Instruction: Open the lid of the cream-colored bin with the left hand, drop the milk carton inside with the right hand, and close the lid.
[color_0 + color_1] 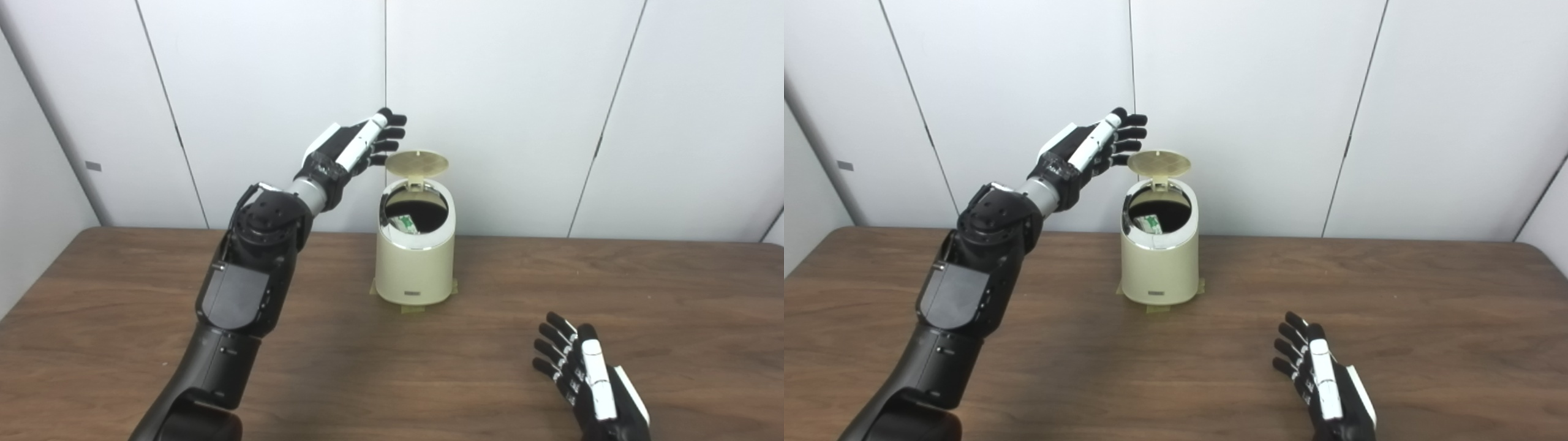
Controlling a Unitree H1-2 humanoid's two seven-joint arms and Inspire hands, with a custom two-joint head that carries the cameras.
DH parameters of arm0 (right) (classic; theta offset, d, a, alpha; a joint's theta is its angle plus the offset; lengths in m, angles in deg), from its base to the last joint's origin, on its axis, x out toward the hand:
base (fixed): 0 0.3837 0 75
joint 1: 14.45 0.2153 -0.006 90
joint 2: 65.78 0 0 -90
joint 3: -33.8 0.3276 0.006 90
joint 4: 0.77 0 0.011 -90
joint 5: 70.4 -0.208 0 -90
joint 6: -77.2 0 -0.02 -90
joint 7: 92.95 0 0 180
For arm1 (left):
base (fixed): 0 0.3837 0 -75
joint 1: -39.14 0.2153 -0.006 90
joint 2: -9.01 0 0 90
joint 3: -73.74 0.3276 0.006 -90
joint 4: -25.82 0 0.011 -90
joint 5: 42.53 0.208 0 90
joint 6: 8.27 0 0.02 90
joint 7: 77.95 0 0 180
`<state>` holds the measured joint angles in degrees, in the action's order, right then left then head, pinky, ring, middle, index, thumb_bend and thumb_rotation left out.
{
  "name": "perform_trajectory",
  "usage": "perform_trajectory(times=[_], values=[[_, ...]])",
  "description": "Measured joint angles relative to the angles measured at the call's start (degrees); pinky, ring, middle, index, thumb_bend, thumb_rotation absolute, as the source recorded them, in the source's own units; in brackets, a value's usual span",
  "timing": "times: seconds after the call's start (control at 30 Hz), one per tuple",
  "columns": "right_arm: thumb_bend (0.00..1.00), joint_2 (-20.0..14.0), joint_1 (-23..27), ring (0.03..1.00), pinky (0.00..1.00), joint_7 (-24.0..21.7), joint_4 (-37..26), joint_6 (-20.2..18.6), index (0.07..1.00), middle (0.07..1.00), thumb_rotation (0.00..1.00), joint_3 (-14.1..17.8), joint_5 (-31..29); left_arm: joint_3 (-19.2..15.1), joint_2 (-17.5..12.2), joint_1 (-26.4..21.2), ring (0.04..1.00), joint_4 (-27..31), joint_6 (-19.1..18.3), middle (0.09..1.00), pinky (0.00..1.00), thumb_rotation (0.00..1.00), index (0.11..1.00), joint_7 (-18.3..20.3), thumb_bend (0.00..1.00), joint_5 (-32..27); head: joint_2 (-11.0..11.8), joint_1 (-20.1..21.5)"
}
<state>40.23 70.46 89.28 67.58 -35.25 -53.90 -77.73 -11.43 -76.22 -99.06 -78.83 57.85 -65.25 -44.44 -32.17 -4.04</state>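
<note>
Milk carton (405, 223) already lies inside the cream bin (415, 257) near the counter's (551, 275) back edge, its lid (416, 163) up, so only closing remains; the left robot hand (361, 144) hovers spread and empty beside it, the right robot hand (582, 373) hovers open and empty.

black arms; black-fingered hands (358, 147) with white plates

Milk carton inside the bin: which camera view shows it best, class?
The left eye view: the milk carton appears slightly larger inside the open bin. The right eye view shows the same small part of it.
</note>
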Motion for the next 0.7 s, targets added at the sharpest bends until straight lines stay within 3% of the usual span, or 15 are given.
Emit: perform_trajectory(times=[0.17, 0.3, 0.47, 0.53, 0.7], values=[[0.47, 2.73, -0.31, 0.819, 0.74, 1.33, 1.84, 5.11, 0.843, 0.838, 0.94, 0.23, 0.31, 1.32, -0.57, -0.77, 0.840, -2.88, 2.18, 0.831, 0.81, 0.95, 0.847, 2.46, 0.33, 0.52, 0.35, 0.61], [0.47, 3.11, -0.49, 0.821, 0.73, 1.57, 3.62, 6.86, 0.852, 0.839, 0.95, -0.02, 1.11, 3.52, -1.78, -0.81, 0.799, -3.30, 4.55, 0.778, 0.75, 0.98, 0.819, 3.56, 0.32, 3.02, 0.35, 0.26], [0.42, 3.27, -0.46, 0.764, 0.70, 2.68, 5.03, 7.89, 0.828, 0.732, 0.94, -0.29, 3.38, 9.00, -4.97, -0.80, 0.725, -0.80, 9.29, 0.688, 0.65, 0.98, 0.734, 3.68, 0.35, 11.42, 0.26, -0.18], [0.39, 3.34, -0.45, 0.733, 0.67, 3.38, 6.43, 10.41, 0.816, 0.696, 0.91, -0.78, 5.15, 11.47, -6.48, -0.80, 0.717, 1.40, 9.84, 0.673, 0.64, 0.99, 0.715, 3.26, 0.40, 16.47, 0.26, 0.09], [0.37, 3.49, -0.42, 0.729, 0.69, 4.15, 8.09, 13.42, 0.820, 0.684, 0.88, -1.00, 6.77, 17.64, -9.60, -0.76, 0.672, 4.15, 13.95, 0.645, 0.66, 1.00, 0.687, 3.27, 0.40, 28.07, 0.26, 0.18]])
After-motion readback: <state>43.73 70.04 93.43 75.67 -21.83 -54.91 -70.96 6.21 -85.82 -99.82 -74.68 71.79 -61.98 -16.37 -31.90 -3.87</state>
